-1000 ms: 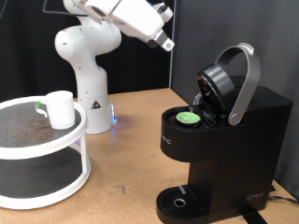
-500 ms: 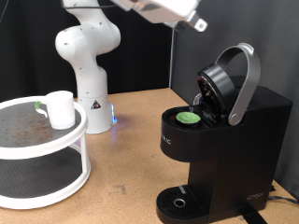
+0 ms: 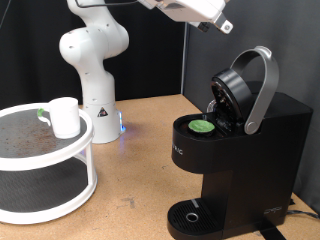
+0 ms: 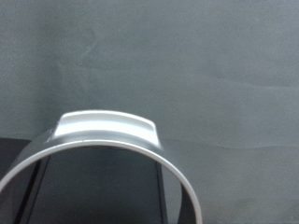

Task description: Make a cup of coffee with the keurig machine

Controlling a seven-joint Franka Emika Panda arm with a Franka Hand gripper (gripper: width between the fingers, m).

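Note:
The keurig machine stands at the exterior view's right with its brew head raised open and its grey lid handle tilted up. A green-topped pod sits in the open chamber. The white cup stands on the top shelf of a round white rack at the exterior view's left. My gripper hangs near the exterior view's top, above and a little left of the lid handle, apart from it and with nothing seen between its fingers. The wrist view shows only the curved grey lid handle against a dark backdrop.
The two-tier white rack fills the exterior view's lower left. The white arm base stands behind it with a blue light at its foot. The machine's round drip tray is at the bottom. A wooden tabletop lies between rack and machine.
My gripper has risen and moved to the exterior view's right, from above-left of the machine to above the lid handle. The cup, pod and open lid have not moved.

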